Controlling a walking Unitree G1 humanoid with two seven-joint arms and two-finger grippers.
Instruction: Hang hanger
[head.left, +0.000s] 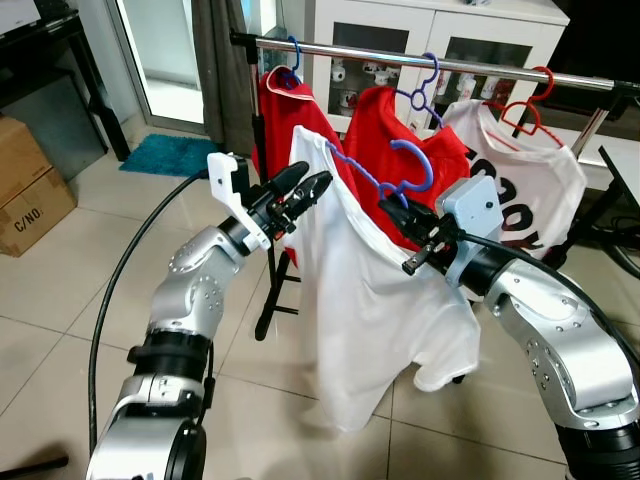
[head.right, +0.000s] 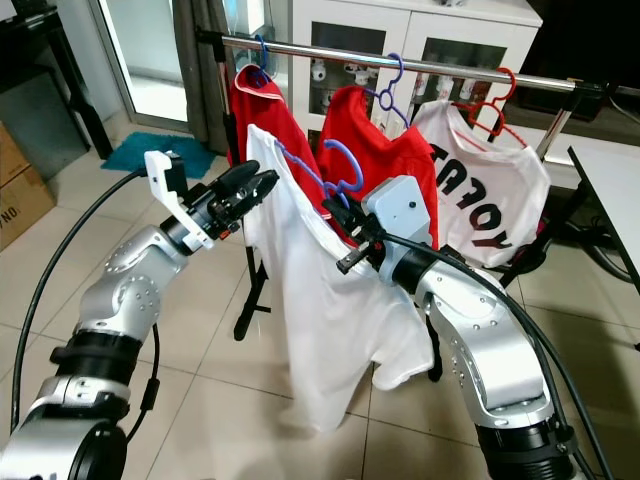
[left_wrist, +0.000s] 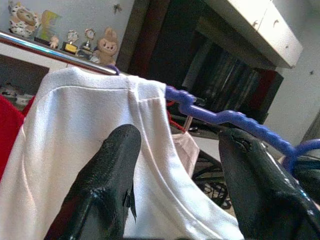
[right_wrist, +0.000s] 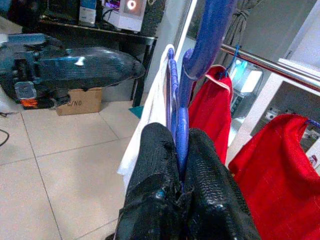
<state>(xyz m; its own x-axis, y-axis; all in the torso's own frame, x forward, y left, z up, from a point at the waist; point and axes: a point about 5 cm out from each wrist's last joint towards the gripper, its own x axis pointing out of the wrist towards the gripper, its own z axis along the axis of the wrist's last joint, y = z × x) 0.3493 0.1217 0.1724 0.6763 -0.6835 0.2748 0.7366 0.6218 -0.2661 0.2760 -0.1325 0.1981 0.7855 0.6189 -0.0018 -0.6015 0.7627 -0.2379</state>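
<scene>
A blue hanger carries a white T-shirt that hangs down in front of the clothes rail, below it and off it. My right gripper is shut on the hanger's neck, just under its hook, and sits to the right of the shirt. My left gripper is open at the shirt's left shoulder. In the left wrist view the shoulder seam and the hanger's arm lie between and beyond its two fingers.
On the rail hang two red shirts and a white printed shirt, each on its own hanger. A white cabinet stands behind. A cardboard box and a teal mat are on the tiled floor at left.
</scene>
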